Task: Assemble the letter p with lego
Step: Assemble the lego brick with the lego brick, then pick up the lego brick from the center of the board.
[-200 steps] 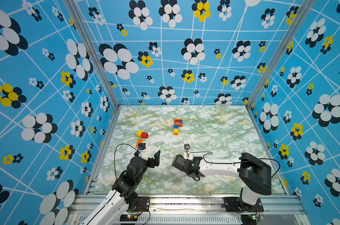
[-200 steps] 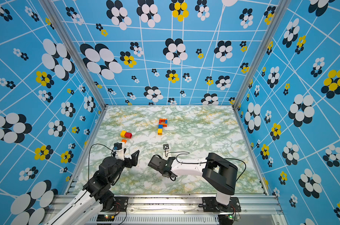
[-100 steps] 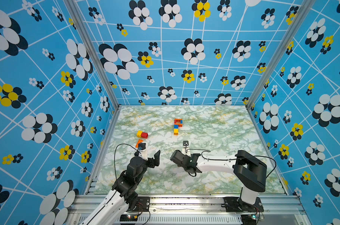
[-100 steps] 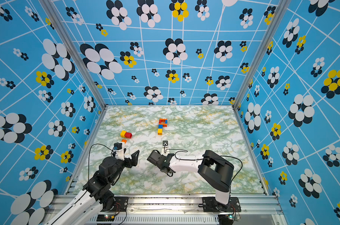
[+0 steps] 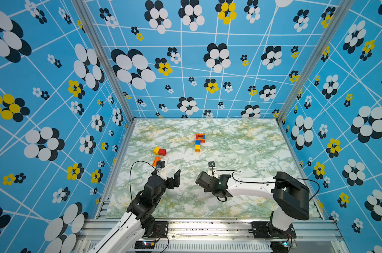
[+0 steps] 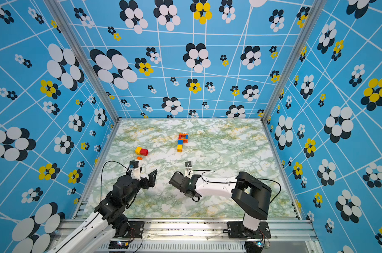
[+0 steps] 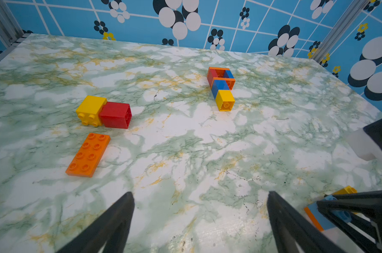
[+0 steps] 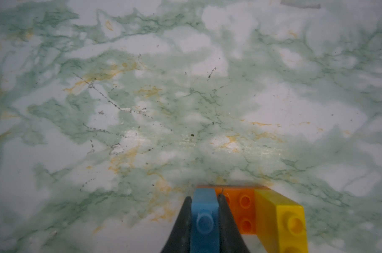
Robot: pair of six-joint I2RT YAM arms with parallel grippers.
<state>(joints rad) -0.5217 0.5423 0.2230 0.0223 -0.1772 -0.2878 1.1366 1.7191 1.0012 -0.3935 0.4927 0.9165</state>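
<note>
no legible text or numbers, lego (image 7: 88, 154) studs too small to read

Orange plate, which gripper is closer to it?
Left. The left gripper hangs open just robot-side of the orange plate; the right gripper is farther off to the right, clamping a blue brick.

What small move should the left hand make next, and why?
Probably ease the open left hand toward the right hand, which is shut on a pale blue brick joined to an orange brick and a yellow brick. The two hands face each other closely and the left holds nothing, so it could steady the yellow end.
</note>
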